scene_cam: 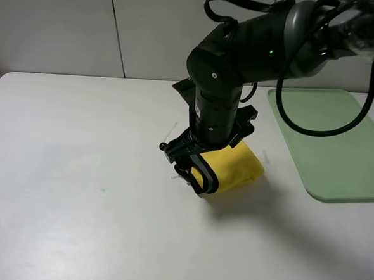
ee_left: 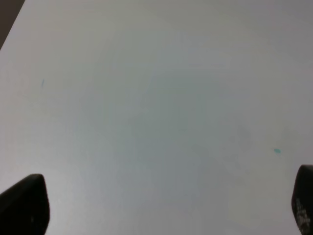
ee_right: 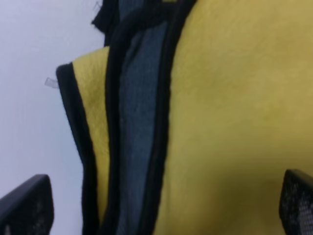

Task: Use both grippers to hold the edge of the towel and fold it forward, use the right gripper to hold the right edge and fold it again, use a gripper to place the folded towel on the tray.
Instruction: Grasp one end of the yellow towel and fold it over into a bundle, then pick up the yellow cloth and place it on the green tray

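The yellow towel (scene_cam: 237,165) lies folded on the white table, left of the tray (scene_cam: 339,143). Its black hem (scene_cam: 209,175) curls at the near left end. My right gripper (scene_cam: 189,164) reaches across the middle and hangs low over that end. In the right wrist view its jaws stand wide apart, open (ee_right: 161,203), over the stacked layers of the towel (ee_right: 234,98). A grey reverse strip (ee_right: 139,122) and black hems (ee_right: 164,98) show there. My left gripper (ee_left: 164,203) is open over bare table and is out of the exterior view.
The pale green tray holds nothing and lies at the right, running off that side of the view. A small teal speck (scene_cam: 102,189) marks the table on the left. The bulky right arm (scene_cam: 243,54) and its cable (scene_cam: 315,129) hang above the towel and the tray's left rim.
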Controlling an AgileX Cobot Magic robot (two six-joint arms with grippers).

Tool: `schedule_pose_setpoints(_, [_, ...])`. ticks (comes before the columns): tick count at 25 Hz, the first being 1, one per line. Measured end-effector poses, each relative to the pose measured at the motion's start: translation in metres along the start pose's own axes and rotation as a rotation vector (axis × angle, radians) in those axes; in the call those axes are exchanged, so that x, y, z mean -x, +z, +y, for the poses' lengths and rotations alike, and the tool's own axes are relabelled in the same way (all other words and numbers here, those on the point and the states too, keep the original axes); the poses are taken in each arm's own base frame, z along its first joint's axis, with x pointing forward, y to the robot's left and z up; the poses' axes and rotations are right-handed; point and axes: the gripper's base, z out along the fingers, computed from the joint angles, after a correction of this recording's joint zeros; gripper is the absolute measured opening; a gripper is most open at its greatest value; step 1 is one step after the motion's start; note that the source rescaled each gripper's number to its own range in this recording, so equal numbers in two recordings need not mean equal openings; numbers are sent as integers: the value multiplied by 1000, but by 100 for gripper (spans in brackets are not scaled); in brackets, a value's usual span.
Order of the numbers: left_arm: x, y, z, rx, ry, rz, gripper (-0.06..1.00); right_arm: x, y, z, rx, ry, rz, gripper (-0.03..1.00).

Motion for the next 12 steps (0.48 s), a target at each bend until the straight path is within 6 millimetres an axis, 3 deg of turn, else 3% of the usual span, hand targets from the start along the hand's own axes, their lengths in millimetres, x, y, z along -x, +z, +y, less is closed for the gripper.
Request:
schedule_pose_setpoints(5, [0,0,0,0,0,0,100,2,-17,-32,-17,2,-23,100])
schedule_pose_setpoints(12, [0,0,0,0,0,0,100,2,-8,-90,22,-10,-7,100])
